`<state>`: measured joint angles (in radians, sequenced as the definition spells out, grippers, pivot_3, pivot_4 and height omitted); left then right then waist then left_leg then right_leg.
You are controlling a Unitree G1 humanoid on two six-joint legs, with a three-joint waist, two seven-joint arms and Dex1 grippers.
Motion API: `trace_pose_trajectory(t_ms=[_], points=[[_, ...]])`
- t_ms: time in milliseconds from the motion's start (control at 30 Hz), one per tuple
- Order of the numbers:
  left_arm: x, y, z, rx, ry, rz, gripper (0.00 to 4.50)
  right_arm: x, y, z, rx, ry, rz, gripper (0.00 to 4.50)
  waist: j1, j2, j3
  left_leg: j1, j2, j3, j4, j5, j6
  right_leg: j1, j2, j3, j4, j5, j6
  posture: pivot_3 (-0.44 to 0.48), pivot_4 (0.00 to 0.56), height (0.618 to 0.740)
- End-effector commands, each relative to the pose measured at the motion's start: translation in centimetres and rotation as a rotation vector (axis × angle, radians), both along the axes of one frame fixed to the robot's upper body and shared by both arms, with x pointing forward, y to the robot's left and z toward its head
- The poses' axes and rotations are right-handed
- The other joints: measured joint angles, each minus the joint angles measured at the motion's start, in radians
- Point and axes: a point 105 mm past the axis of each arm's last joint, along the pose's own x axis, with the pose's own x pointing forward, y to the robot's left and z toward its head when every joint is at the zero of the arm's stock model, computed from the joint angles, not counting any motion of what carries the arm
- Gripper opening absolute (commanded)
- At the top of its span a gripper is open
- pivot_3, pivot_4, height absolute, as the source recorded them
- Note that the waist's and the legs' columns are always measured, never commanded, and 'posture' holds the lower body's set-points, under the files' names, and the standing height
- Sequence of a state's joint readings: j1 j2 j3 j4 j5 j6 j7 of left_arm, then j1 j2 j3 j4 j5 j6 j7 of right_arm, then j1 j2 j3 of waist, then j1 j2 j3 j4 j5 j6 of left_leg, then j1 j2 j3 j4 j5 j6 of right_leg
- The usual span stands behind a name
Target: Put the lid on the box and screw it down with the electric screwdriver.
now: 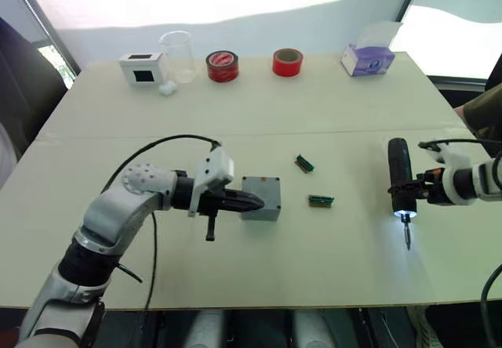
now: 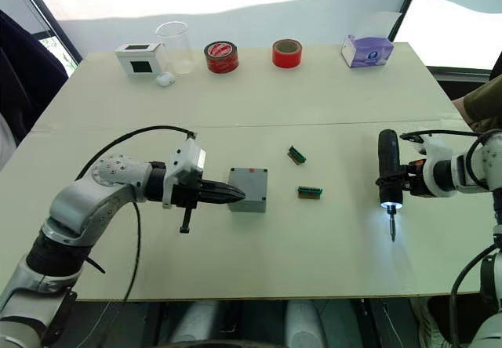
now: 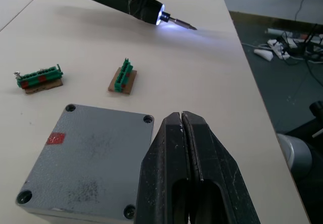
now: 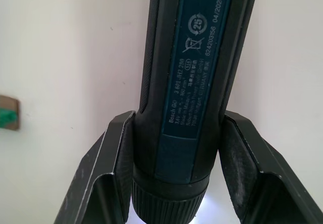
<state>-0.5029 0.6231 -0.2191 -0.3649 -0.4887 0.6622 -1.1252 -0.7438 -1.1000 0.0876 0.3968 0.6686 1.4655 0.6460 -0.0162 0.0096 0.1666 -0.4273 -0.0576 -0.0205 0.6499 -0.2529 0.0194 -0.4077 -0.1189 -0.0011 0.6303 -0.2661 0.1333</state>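
Note:
The grey box (image 1: 260, 210) stands mid-table with the lid (image 3: 91, 158) lying flat on top of it. The lid shows corner holes and a small red mark. My left gripper (image 1: 257, 201) is shut and empty, with its tips near the lid's middle, just over the box. Far to the right, my right gripper (image 1: 409, 190) is shut on the electric screwdriver (image 1: 400, 168). I hold the tool above the table with its light on and its bit pointing toward the table's front edge. The right wrist view shows both fingers (image 4: 118, 148) clamping the black barrel (image 4: 189, 72).
Two green terminal blocks (image 1: 304, 163) (image 1: 321, 200) lie between the box and the screwdriver. Along the far edge stand a white box with a black window (image 1: 143, 67), a clear beaker (image 1: 179, 54), two red tape rolls (image 1: 223, 66) (image 1: 288, 62) and a tissue box (image 1: 369, 58). A person's sleeve (image 1: 480, 113) is at the right edge.

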Motion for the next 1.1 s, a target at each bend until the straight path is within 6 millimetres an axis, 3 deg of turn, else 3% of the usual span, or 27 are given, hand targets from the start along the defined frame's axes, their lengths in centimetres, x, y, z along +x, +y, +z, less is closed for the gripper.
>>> trace_pose_trajectory(t_ms=[33,267,333,367,400,500,667,767,867,967,1033,1100], points=[[-0.1,-0.5,0.7,-0.008,-0.058,-0.014,0.00,0.7,-0.3,1.4,-0.024,-0.051,0.039,1.86,0.003,0.000,0.000,0.000,0.000,0.000,0.000,0.000,0.000,0.000,0.000,0.000,0.000,0.000,0.000,0.000,0.150,0.740],[0.2,-0.6,0.6,-0.011,-0.068,0.009,0.00,1.7,-0.9,0.2,-0.071,-0.022,0.054,1.86,0.006,-0.003,0.002,0.000,-0.001,0.000,0.003,0.000,0.000,0.002,0.000,0.000,0.000,0.000,0.001,0.000,0.150,0.740],[0.2,-0.5,0.6,-0.011,-0.066,0.019,0.00,1.7,-0.9,-0.2,-0.094,-0.011,0.078,2.83,0.006,-0.003,0.002,0.000,-0.001,-0.001,0.003,0.000,0.000,0.002,0.000,0.000,0.000,0.000,0.001,0.000,0.150,0.740],[0.2,-0.5,0.6,-0.011,-0.066,0.023,0.00,1.7,-1.0,-0.3,-0.105,-0.006,0.086,2.96,0.006,-0.003,0.002,0.000,-0.001,-0.001,0.004,0.000,0.000,0.002,0.000,0.000,0.000,0.000,0.001,0.000,0.150,0.740],[0.2,-0.4,0.6,-0.011,-0.066,0.026,0.00,1.7,-1.0,-0.4,-0.112,-0.003,0.091,3.49,0.006,-0.003,0.002,0.000,-0.001,-0.001,0.004,0.000,0.000,0.002,0.000,0.000,0.000,0.000,0.001,0.000,0.150,0.740],[0.6,-0.1,0.6,-0.013,-0.068,0.048,0.00,1.8,-1.1,-0.7,-0.160,-0.005,0.126,4.35,0.007,-0.004,0.002,0.000,-0.001,-0.001,0.004,0.000,0.000,0.003,0.000,-0.001,0.000,0.000,0.001,0.000,0.150,0.740],[1.5,1.2,0.9,0.009,-0.089,0.090,0.00,2.2,-0.7,0.1,-0.179,-0.048,0.160,4.43,0.006,-0.004,0.002,0.000,-0.001,-0.002,0.004,0.000,0.000,0.003,0.000,-0.001,0.001,0.001,0.001,0.000,0.150,0.740],[2.2,2.2,1.2,0.016,-0.099,0.128,0.00,3.2,-0.4,2.2,-0.188,-0.144,0.165,4.43,0.005,-0.004,0.002,0.000,-0.001,-0.002,0.004,0.000,-0.001,0.002,0.000,-0.001,0.001,0.001,0.001,0.000,0.150,0.740],[3.3,3.6,1.7,0.015,-0.110,0.195,0.00,4.6,0.9,6.4,-0.221,-0.321,0.232,4.43,0.004,-0.002,0.003,0.000,-0.001,-0.002,0.004,0.000,-0.001,0.002,0.000,-0.001,0.001,0.001,0.001,0.000,0.150,0.740],[4.2,4.6,2.0,0.009,-0.120,0.256,0.00,5.0,3.1,9.3,-0.217,-0.456,0.318,4.43,0.003,-0.002,0.003,0.000,-0.001,-0.002,0.002,0.001,-0.002,0.000,0.000,-0.001,0.001,0.000,0.001,0.000,0.150,0.740],[5.0,5.1,1.9,0.011,-0.135,0.304,0.00,4.3,6.9,10.4,-0.175,-0.570,0.491,4.43,0.005,-0.002,0.003,0.000,0.000,-0.002,0.002,0.001,-0.002,0.000,0.001,-0.001,0.001,0.000,0.001,0.000,0.150,0.740],[5.7,5.4,1.0,0.068,-0.188,0.338,0.00,2.8,10.3,9.9,-0.142,-0.630,0.657,4.43,0.007,-0.003,0.004,0.000,0.000,-0.003,0.002,0.001,-0.002,0.000,0.001,-0.001,0.001,0.000,0.001,0.000,0.150,0.740]])
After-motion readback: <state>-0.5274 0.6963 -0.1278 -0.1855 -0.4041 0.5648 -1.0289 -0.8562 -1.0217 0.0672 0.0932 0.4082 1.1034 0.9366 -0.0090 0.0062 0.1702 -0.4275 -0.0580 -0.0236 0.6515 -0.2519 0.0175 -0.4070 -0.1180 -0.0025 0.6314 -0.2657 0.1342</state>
